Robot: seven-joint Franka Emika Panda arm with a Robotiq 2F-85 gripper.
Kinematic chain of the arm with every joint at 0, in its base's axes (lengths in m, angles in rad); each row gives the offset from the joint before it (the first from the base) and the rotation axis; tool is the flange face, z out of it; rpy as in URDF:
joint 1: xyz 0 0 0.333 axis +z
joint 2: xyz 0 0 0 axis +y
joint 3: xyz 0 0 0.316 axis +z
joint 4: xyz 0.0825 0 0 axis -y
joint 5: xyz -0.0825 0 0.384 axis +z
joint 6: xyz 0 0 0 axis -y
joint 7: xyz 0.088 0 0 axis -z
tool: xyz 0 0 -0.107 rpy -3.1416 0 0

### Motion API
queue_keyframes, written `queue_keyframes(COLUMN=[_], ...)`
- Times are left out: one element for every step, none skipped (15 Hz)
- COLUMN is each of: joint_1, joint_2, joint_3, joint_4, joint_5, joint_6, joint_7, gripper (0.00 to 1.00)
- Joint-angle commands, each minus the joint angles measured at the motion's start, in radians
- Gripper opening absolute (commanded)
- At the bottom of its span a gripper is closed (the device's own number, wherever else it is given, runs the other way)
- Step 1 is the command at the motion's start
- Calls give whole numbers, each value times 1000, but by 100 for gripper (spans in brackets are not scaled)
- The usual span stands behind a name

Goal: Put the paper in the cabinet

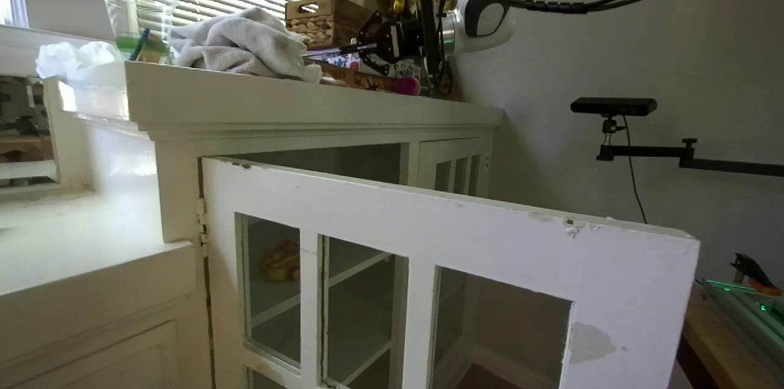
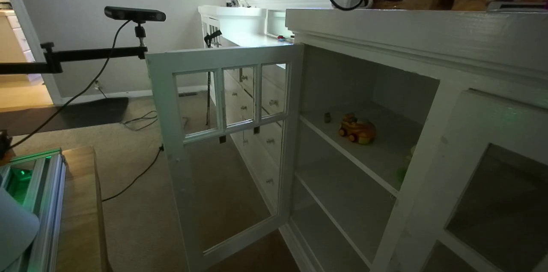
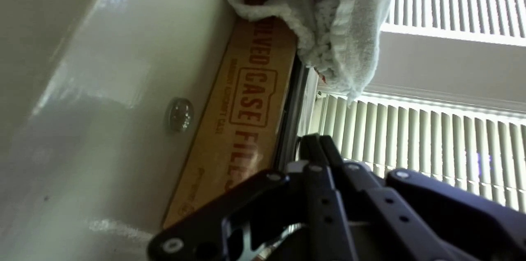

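Gripper (image 3: 318,141) hovering above cabinet (image 1: 318,104), fingers (image 3: 309,150) pressing together. Towel (image 1: 245,40) lying on cabinet top. Cabinet door (image 1: 367,217) standing open; toy car (image 2: 358,130) sitting on shelf (image 2: 372,158) inside cabinet.

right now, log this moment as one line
pincer: shut, near cabinet top, nothing visibly gripped | cabinet door: open | toy car: on cabinet shelf | paper: not identifiable

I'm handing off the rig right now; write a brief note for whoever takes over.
Tool: shut, nothing visible in its grasp.
Cabinet: one door stands open; an orange wheeled toy is inside.
Paper: can't identify it for certain; perhaps the crumpled white item near the clear cup.
Done: access through the open door.
Left: find the paper, grasp it, put it inside.
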Motion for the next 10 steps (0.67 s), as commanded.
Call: queue_keyframes(joint_1=[2, 2, 3, 3, 3, 3, 3, 3, 2, 2], joint_2=[16, 10, 3, -5, -18, -33, -44, -54, -68, -76], joint_3=[-9, -9, -9, -10, -11, -11, -12, -13, -15, -16], joint_4=[21, 15, 9, 1, -12, -26, -36, -44, -55, -61], joint_5=[33, 32, 32, 27, 24, 13, 3, 2, -2, -3], joint_6=[-24, -25, -25, -27, -29, -32, -36, -39, -45, -49], joint_7=[-24, -19, -19, -13, -11, -5, 3, 2, 4, 5], gripper=[1, 1, 1, 1, 1, 1, 1, 1, 1, 1])
